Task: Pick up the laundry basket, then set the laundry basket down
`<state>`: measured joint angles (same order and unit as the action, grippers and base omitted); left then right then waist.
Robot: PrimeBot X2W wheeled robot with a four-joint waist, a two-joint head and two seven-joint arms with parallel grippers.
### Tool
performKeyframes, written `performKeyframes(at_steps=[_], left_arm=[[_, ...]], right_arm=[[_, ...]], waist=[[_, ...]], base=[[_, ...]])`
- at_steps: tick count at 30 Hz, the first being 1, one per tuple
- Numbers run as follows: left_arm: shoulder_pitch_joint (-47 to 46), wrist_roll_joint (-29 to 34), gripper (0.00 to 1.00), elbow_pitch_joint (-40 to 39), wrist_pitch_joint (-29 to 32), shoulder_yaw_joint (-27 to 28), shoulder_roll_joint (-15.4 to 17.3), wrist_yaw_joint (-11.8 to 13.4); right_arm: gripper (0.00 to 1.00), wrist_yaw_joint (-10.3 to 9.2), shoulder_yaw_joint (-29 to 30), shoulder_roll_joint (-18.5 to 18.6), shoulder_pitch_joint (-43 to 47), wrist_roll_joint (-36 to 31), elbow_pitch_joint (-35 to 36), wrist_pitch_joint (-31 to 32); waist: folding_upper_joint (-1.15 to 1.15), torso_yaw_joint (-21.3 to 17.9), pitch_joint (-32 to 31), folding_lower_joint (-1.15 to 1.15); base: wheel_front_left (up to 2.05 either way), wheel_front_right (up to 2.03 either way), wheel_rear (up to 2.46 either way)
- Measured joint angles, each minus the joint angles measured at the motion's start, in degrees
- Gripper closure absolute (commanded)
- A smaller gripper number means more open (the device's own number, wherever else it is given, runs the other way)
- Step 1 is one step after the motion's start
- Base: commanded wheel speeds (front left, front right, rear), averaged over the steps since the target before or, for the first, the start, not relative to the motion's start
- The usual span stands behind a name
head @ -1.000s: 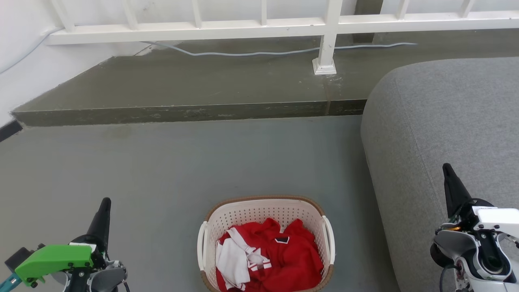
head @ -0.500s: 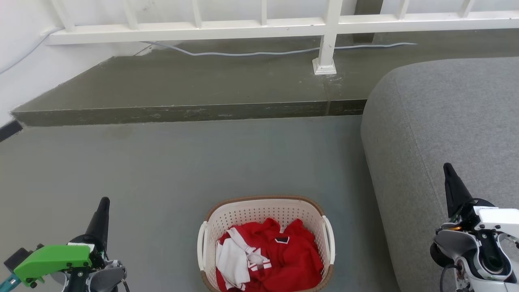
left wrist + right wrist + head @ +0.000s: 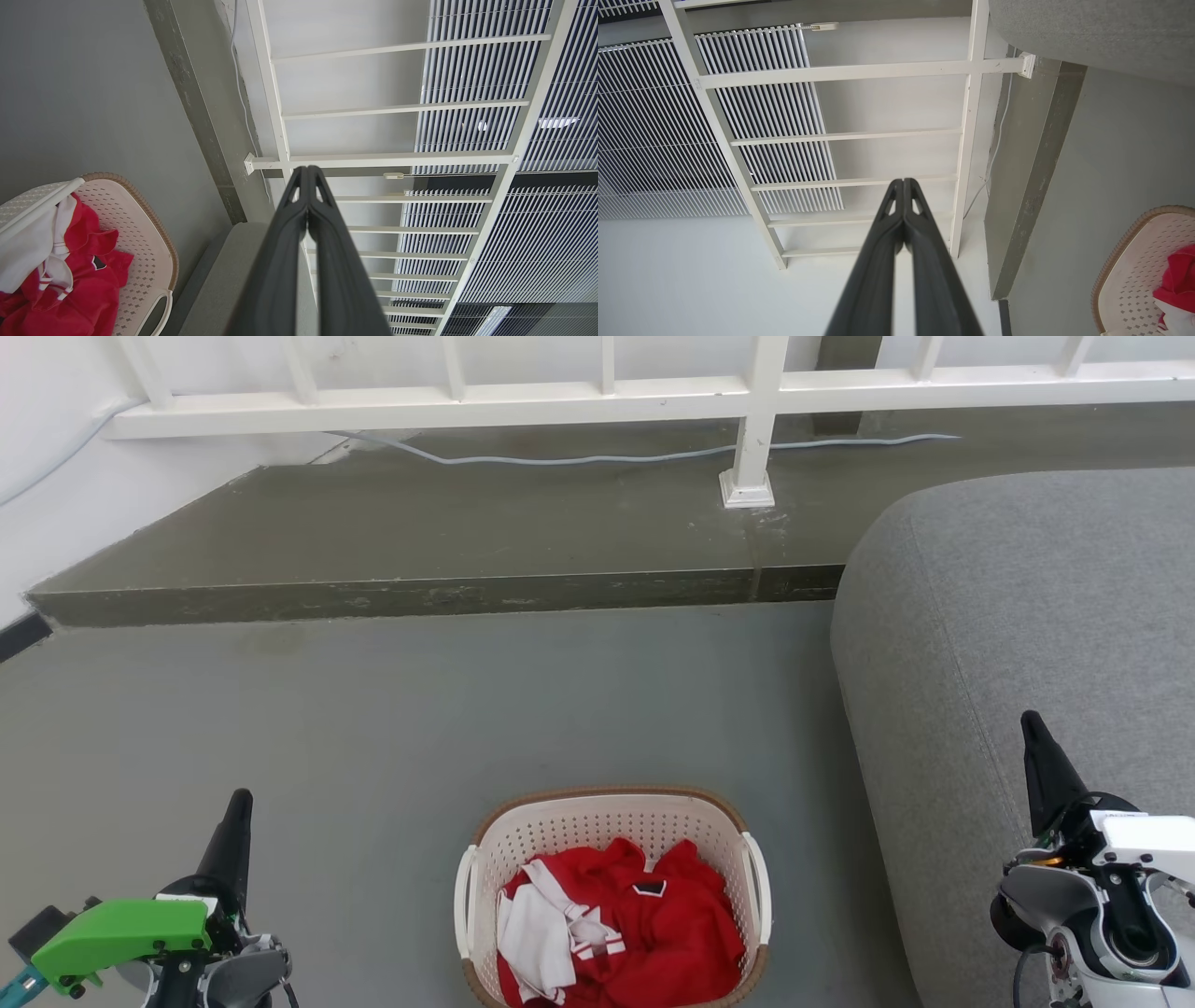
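The laundry basket (image 3: 597,826) is cream-white and perforated with a brown woven rim and white loop handles. It stands on the grey floor at the bottom centre of the head view, holding red and white clothes (image 3: 621,929). It also appears in the left wrist view as the laundry basket (image 3: 140,219) and in the right wrist view as the laundry basket (image 3: 1129,280). My left gripper (image 3: 238,807) is shut and empty, off to the basket's left. My right gripper (image 3: 1030,723) is shut and empty, to the right over the sofa. Both grippers' fingers (image 3: 307,186) (image 3: 903,196) are pressed together.
A grey sofa (image 3: 1027,616) fills the right side, close beside the basket. A raised concrete step (image 3: 429,588) runs across behind, with a white railing (image 3: 756,411) and a cable (image 3: 579,457) on it. A white wall (image 3: 56,485) stands at the left.
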<state>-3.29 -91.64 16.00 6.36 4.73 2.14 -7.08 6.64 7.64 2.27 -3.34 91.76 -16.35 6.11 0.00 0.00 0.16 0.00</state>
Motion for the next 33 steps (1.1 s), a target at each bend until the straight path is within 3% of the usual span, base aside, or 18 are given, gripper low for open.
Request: performKeyframes(at_steps=[33], left_arm=[[0.00,0.00,1.00,-0.09,0.00,0.01,-0.01,-0.01]], right_arm=[[1.00,0.00,0.00,0.00,-0.01,0.00,0.13,0.00]], waist=[[0.00,0.00,0.01,0.00]], base=[[0.00,0.00,0.00]])
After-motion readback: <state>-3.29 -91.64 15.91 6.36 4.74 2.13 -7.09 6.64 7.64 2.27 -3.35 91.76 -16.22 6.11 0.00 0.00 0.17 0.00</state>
